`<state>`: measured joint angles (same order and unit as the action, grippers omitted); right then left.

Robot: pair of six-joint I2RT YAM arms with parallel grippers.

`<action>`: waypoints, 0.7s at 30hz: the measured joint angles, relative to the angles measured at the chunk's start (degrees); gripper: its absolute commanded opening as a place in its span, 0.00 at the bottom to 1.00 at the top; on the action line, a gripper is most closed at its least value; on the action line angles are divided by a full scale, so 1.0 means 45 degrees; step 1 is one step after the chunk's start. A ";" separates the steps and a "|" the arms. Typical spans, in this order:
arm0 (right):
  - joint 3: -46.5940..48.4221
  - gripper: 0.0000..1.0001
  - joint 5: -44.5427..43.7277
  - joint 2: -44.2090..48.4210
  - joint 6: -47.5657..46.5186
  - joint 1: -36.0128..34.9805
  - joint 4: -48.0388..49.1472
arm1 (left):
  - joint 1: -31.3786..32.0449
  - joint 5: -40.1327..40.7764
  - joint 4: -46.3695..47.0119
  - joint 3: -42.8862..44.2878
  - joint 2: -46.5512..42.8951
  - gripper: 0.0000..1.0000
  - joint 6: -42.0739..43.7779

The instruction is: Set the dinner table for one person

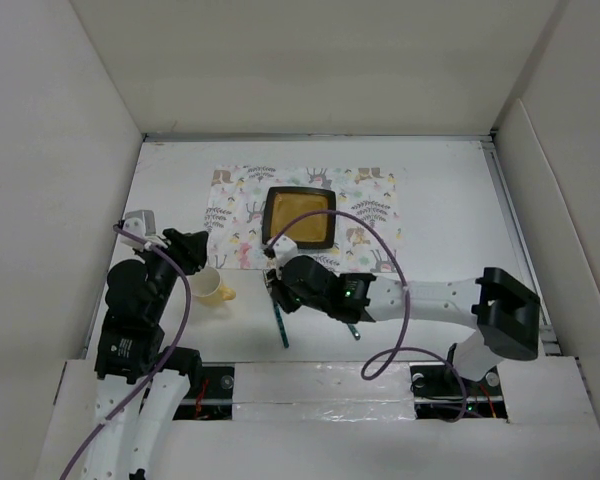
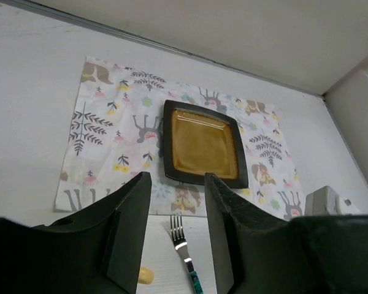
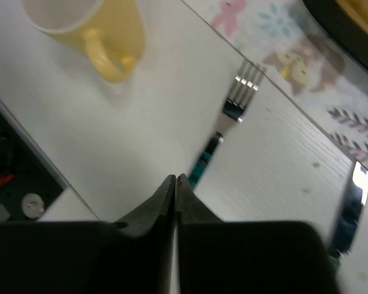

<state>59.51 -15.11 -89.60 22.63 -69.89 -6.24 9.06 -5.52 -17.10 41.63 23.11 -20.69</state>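
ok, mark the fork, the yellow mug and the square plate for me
fork [image 2: 184, 250]: left wrist view, neck below the tines
yellow mug [image 3: 119, 27]: right wrist view, side wall above the handle
square plate [image 1: 300, 215]: top external view, amber centre

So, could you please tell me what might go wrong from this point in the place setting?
1. The right end effector is shut with its tips well above the handle of the fork, so a careless move down could skew the fork.
2. The open left end effector sits close to the mug and might knock it over.
3. The second utensil lies beside the right arm and could be swept away.
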 measured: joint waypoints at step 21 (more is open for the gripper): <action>0.4163 0.15 0.2773 -0.5814 -0.3492 -0.0238 0.3526 | 0.0136 0.4376 0.0301 0.1039 -0.1865 0.53 -0.0539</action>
<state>78.24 -2.63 -115.77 6.92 -70.96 9.63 9.67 14.17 -15.75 46.30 14.72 -23.11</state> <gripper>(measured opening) 0.333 0.537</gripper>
